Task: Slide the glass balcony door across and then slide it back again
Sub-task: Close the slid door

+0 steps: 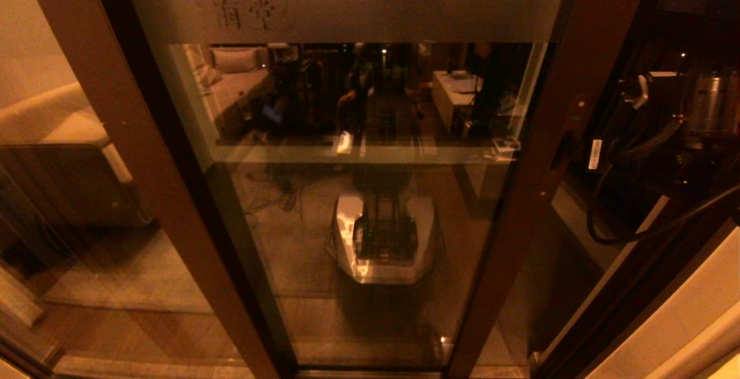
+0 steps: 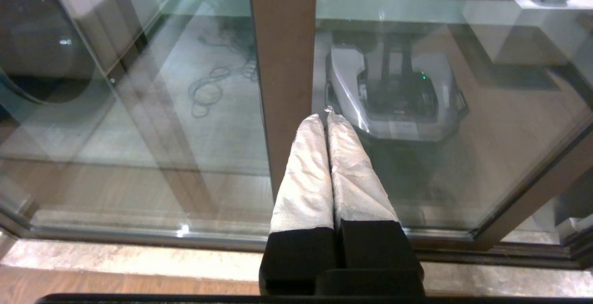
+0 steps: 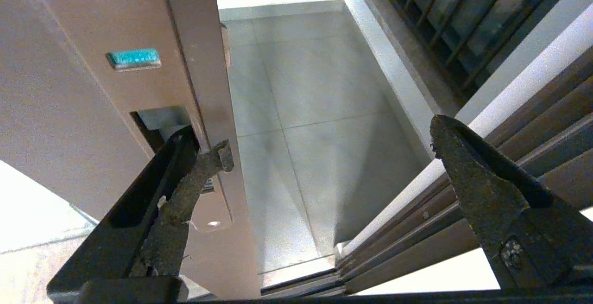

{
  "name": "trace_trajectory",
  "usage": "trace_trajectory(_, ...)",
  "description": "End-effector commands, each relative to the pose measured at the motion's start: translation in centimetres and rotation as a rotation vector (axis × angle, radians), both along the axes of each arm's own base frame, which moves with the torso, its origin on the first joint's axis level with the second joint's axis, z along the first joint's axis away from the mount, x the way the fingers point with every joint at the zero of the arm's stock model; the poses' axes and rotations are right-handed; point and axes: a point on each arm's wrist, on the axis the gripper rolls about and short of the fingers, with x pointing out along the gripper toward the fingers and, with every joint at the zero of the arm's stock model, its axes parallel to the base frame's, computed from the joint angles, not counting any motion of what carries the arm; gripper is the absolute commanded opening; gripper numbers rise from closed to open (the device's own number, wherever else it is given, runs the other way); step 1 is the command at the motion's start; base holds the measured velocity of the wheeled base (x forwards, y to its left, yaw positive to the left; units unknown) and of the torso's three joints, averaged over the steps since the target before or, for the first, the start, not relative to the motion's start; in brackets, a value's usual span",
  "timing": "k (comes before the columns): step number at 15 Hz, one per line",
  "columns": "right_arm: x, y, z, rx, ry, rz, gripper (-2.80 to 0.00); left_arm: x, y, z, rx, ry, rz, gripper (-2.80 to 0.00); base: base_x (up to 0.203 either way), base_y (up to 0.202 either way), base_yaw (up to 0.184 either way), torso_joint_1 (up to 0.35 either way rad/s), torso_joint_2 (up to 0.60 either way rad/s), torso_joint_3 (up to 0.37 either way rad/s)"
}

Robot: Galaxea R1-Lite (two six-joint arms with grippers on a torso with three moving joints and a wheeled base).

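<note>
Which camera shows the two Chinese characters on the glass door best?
The head view: the characters sit on the glass balcony door's frosted band. The left wrist view shows only lower glass and frame; the right wrist view only the frame's edge.

A beige sofa [image 1: 63,130] is sitting behind the glass at the left. Loose cables [image 2: 217,81] are lying on the pale floor [image 2: 162,123]. Grey floor tiles [image 3: 315,109] are stretching out on the balcony, and a dark railing [image 3: 463,21] is running along its far edge above a low ledge [image 3: 407,49].
</note>
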Motion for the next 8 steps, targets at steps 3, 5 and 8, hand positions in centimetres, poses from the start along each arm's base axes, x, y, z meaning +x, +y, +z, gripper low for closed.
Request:
trace_trajectory(3, 0.06, -0.71, 0.09, -0.011, -0.001, -0.027, 0.0, 0.0, 0.0, 0.0, 0.0, 0.0, 0.001, -2.8, 0.0, 0.0, 0.0, 0.0, 0.0, 0.0)
trace_trajectory(5, 0.06, -0.86, 0.09, -0.013, 0.0, -0.032, 0.0, 0.0, 0.0, 0.0, 0.0, 0.0, 0.001, -2.8, 0.0, 0.0, 0.0, 0.0, 0.0, 0.0)
trace_trajectory(8, 0.06, -1.32, 0.09, -0.018, 0.002, -0.046, 0.0, 0.0, 0.0, 0.0, 0.0, 0.0, 0.001, -2.8, 0.0, 0.0, 0.0, 0.0, 0.0, 0.0)
